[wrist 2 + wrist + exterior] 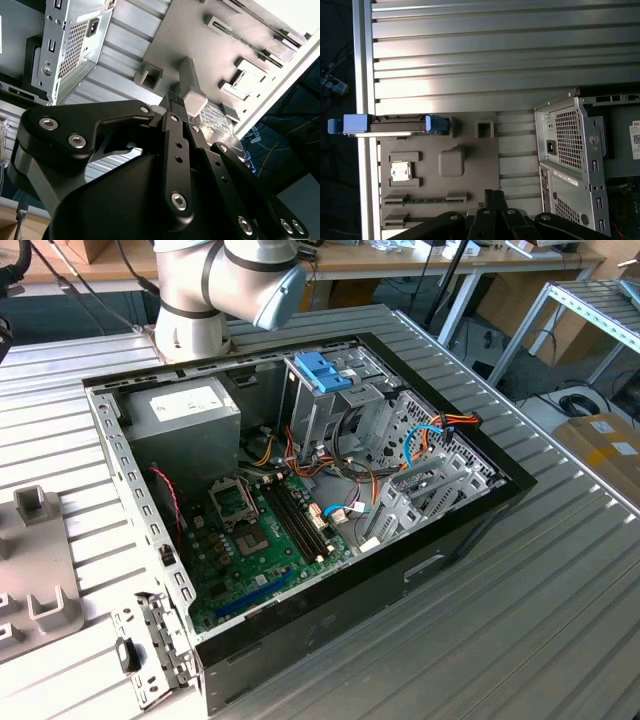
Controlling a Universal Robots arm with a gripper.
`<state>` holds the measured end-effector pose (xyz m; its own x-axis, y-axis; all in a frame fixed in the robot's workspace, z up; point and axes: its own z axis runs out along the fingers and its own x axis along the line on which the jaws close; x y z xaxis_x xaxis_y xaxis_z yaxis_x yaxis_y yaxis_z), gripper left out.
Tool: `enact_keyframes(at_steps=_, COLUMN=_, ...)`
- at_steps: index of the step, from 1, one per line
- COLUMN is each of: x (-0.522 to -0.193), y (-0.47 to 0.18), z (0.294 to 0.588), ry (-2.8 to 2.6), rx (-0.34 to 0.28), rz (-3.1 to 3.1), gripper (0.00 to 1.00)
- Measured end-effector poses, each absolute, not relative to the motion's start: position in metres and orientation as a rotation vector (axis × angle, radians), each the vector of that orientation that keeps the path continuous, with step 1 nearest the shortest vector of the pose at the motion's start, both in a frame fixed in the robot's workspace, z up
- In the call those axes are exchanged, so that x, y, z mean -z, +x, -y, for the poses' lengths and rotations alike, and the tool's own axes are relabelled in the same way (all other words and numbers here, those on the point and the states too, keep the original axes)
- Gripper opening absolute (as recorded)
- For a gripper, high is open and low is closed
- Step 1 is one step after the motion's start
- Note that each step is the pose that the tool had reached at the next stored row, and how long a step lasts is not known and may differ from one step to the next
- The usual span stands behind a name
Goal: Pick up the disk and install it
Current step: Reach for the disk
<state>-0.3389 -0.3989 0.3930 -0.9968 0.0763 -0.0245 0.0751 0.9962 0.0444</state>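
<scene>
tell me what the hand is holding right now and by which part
Nothing is held. The hand is shut and empty over the grey fixture plate; the disk stands on edge on that plate, apart from the hand.

in the exterior view the arm [230, 285] is cut off by the upper edge of the frame, so we see only one joint and its base. the plate [40, 508] runs out past the exterior view's left edge. the case [440, 560] has its near corner just above the lower edge, and the cables [350, 480] deep inside it are too tangled for us to trace.

in the first wrist view the disk [390, 124] stands edge-on, so its broad faces are hidden from us. the gripper [495, 192] is cut by the frame edge and covers part of the plate.

in the second wrist view a labelled part [215, 119] sits behind the gripper's links, too covered for us to name.
</scene>
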Motion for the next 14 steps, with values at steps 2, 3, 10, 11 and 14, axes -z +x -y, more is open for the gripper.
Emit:
enact_keyframes(at_steps=2, x=-0.393, y=-0.341, z=0.399, ry=0.118, rx=-0.068, rz=-3.113, gripper=0.10)
enact_keyframes(at_steps=3, x=-0.393, y=-0.342, z=0.399, ry=0.118, rx=-0.068, rz=-3.113, gripper=0.10)
enact_keyframes(at_steps=10, x=-0.393, y=-0.350, z=0.399, ry=0.118, rx=-0.068, rz=-3.113, gripper=0.10)
enact_keyframes(at_steps=11, x=-0.393, y=-0.351, z=0.399, ry=0.118, rx=-0.068, rz=-3.112, gripper=0.10)
enact_keyframes(at_steps=14, x=-0.393, y=-0.354, z=0.399, ry=0.118, rx=-0.068, rz=-3.112, gripper=0.10)
